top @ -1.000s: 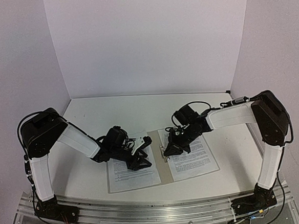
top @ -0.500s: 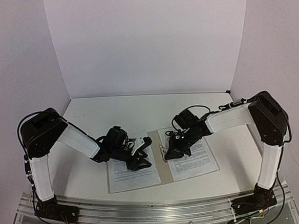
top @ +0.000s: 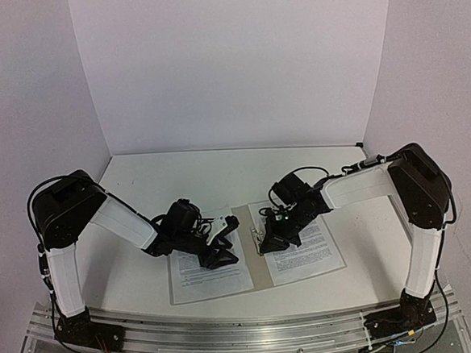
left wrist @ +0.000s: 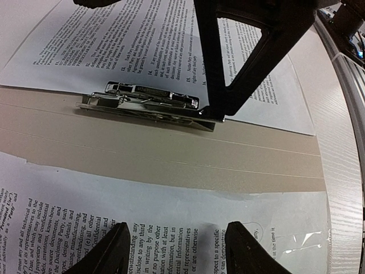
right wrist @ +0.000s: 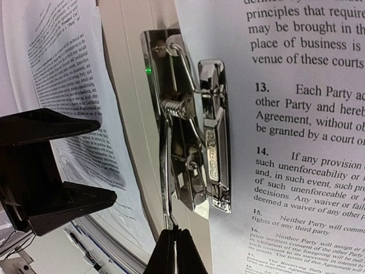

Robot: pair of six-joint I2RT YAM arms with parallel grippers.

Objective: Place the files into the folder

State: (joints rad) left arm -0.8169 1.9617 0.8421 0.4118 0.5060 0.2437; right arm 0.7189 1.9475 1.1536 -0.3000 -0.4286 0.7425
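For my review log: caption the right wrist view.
Right gripper, shut, at the lever of the metal clip overlapping a printed sheet.

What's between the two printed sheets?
Left wrist view: a bare tan strip of the folder, with the metal clip on it at the far sheet's edge.

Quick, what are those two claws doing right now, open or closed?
Left gripper: open, fingers spread over a printed paper sheet, holding nothing.
Right gripper: closed, pinching the metal clip by its lever tip.
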